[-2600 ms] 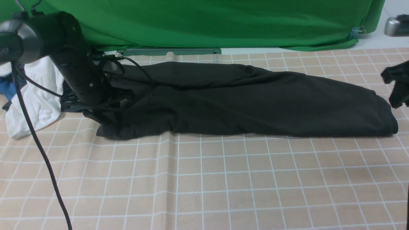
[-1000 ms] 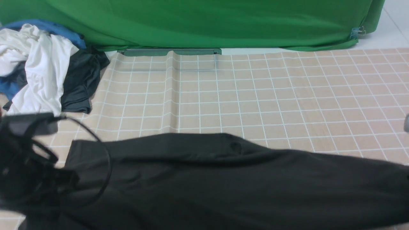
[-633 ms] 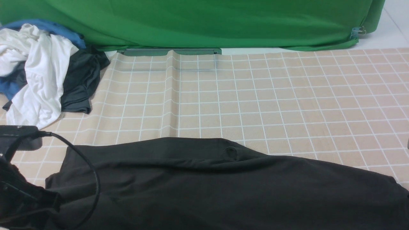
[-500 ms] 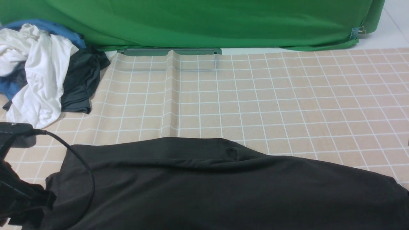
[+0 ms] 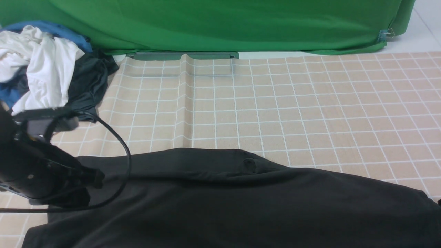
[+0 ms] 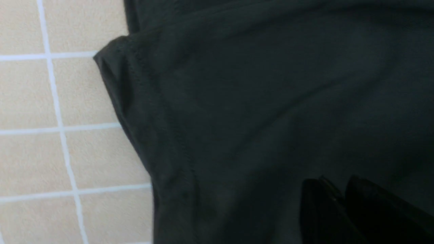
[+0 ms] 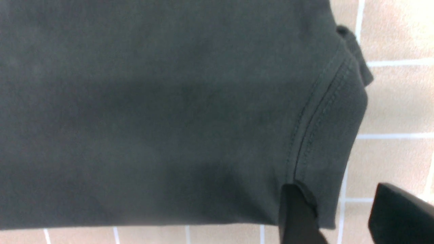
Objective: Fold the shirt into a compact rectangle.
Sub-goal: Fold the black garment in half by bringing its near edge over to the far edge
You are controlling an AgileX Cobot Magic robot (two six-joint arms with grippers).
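Shirt (image 5: 241,206) now lies stretched along the near edge of the desk (image 5: 275,103), dragged from the far side, probably ready for its next fold. The left tool (image 6: 339,183) has risen over its left end, fingers together, on cloth or not I cannot tell. The right tool (image 7: 335,189) stands apart over the right hem corner.

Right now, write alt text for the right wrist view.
A black shirt fills most of the frame, lying on a tan grid cloth, with a stitched hem corner showing. The right gripper is open, one finger at the hem's edge and the other over bare cloth.
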